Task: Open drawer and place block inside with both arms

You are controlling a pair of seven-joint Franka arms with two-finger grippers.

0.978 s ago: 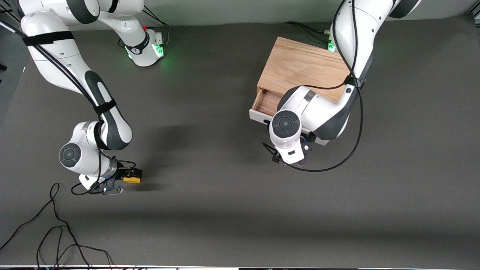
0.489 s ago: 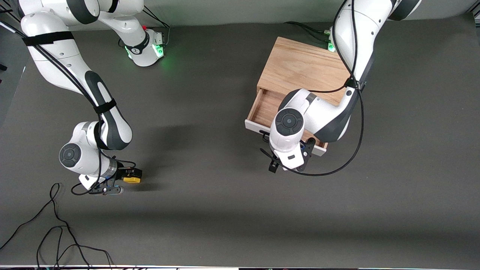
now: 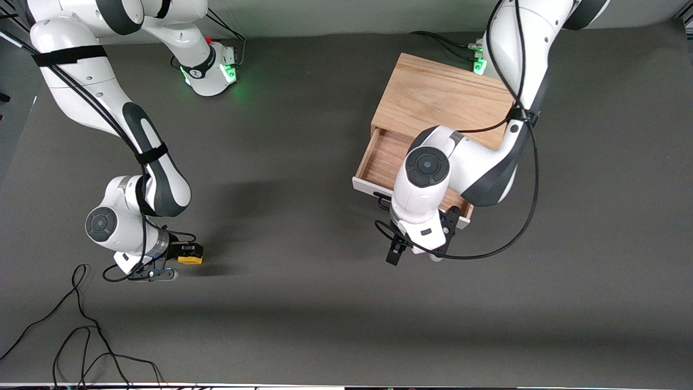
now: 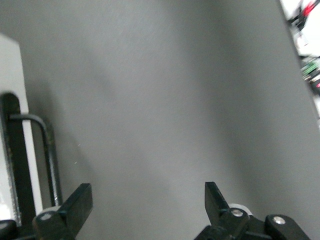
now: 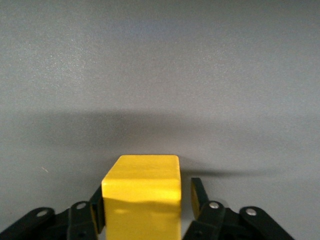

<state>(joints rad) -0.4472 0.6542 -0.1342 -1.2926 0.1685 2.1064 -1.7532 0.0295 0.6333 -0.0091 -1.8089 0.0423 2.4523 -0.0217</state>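
Observation:
The yellow block [image 3: 190, 259] rests on the grey mat toward the right arm's end of the table. My right gripper [image 3: 185, 255] is down around it. In the right wrist view the block [image 5: 141, 195] fills the space between the fingers: one finger touches it, and the other finger [image 5: 198, 192] stands a narrow gap off. The drawer [image 3: 385, 158] is pulled out of the oak box [image 3: 444, 100], showing its wood interior. My left gripper [image 3: 421, 241] hangs open over the mat just in front of the drawer, holding nothing. The black handle [image 4: 47, 150] shows beside that left gripper [image 4: 148, 195].
Loose black cables [image 3: 81, 336] lie on the mat near the front camera at the right arm's end. A cable loop [image 3: 503, 238] hangs from the left arm beside the drawer. The right arm's base [image 3: 208, 73] stands at the table's back edge.
The drawer slid farther out, then my left gripper let go of the handle and drew away from the front panel. My right gripper's fingers closed in on the block.

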